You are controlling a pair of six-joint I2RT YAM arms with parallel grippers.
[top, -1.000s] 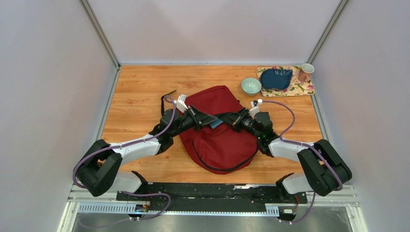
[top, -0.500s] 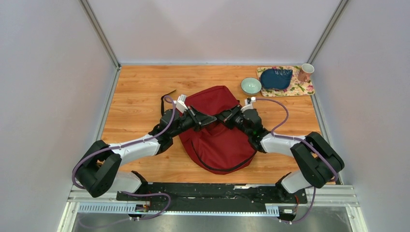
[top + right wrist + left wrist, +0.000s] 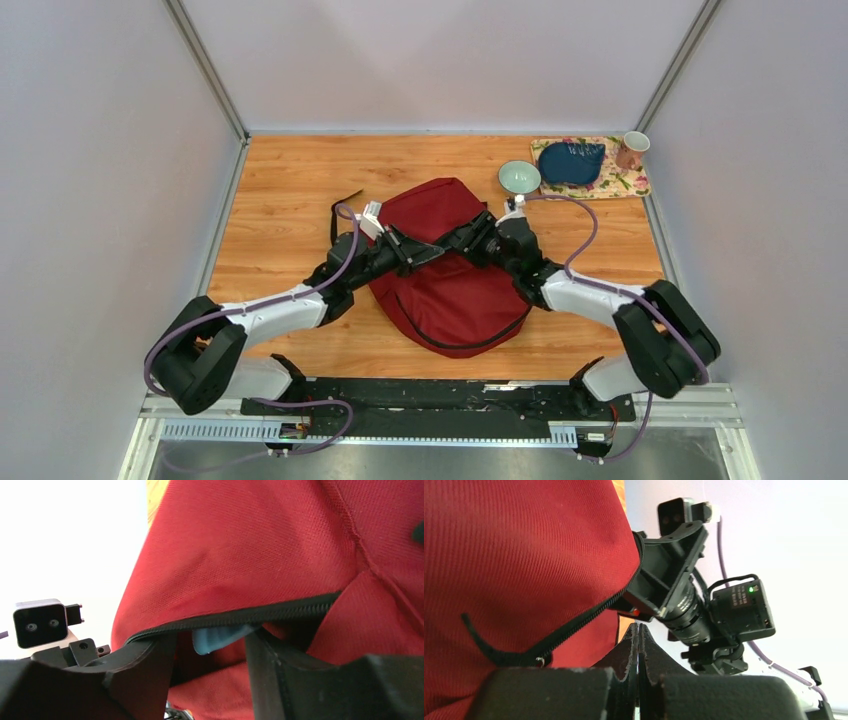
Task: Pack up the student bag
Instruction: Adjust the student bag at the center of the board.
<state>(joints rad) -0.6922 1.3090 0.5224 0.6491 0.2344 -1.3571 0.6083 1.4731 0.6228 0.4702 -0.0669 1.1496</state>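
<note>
The student bag [image 3: 450, 285], a large dark red backpack, lies in the middle of the wooden table. Both grippers meet at its zipper opening. My left gripper [image 3: 432, 250] is shut at the left side of the opening; in the left wrist view its tips [image 3: 638, 630] press together with nothing seen between them, beside the bag's black zipper [image 3: 574, 625]. My right gripper [image 3: 464, 240] stands open under the raised zipper edge [image 3: 240, 616]. A light blue corner [image 3: 220, 636] shows just inside the opening, between the right fingers and free of them. The rest of the blue thing is hidden.
At the back right sit a teal bowl [image 3: 519, 177] and a floral mat [image 3: 628, 186] bearing a dark blue pouch [image 3: 570, 160] and a pink mug [image 3: 632, 148]. A black strap [image 3: 345, 200] trails from the bag's left side. Walls close the table's sides and back.
My right gripper pushed left into the bag's opening with the blue thing and then opened. The blue thing no longer shows from above. The left gripper stayed shut and shifted slightly.
</note>
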